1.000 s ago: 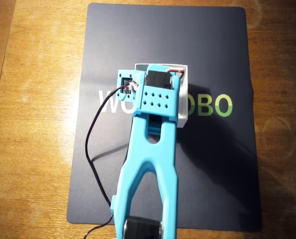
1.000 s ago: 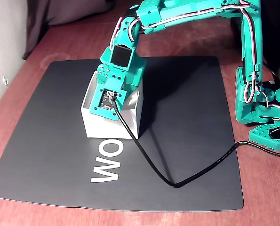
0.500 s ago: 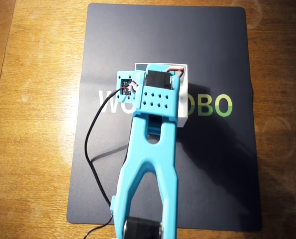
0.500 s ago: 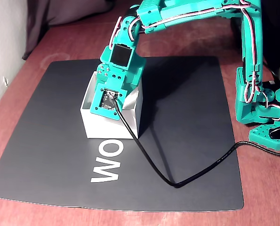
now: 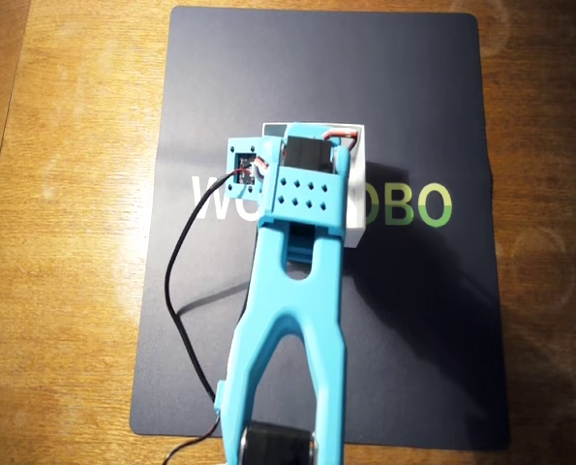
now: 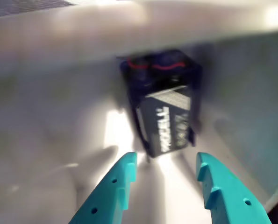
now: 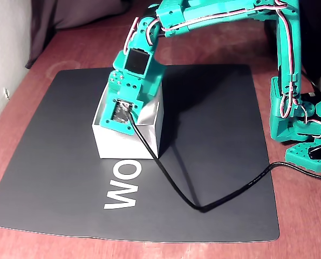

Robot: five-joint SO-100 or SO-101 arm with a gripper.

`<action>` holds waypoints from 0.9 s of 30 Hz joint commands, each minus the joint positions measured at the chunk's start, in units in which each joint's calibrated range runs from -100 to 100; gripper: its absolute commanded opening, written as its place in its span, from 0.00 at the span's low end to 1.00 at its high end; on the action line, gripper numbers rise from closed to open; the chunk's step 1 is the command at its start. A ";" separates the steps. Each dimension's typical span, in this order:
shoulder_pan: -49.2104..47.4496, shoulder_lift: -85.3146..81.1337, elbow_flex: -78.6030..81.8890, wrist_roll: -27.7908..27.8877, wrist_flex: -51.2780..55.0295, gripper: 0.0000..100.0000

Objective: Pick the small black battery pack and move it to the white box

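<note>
Now battery pack (image 6: 164,109) lies inside white box (image 7: 120,143); hand (image 6: 166,169) released, just beside it

The battery pack (image 6: 163,109) lies in the white box (image 7: 122,141), ahead of the jaws.

The small black rectangular battery pack (image 6: 164,109) with white lettering on its top face lies flat on the floor of the square, thin-walled white box (image 7: 125,141), close to one wall. The box stands upright on a dark mat, its open top facing up.
</note>
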 commanded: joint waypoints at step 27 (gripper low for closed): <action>-17.12 -7.19 -23.12 -2.85 10.72 0.14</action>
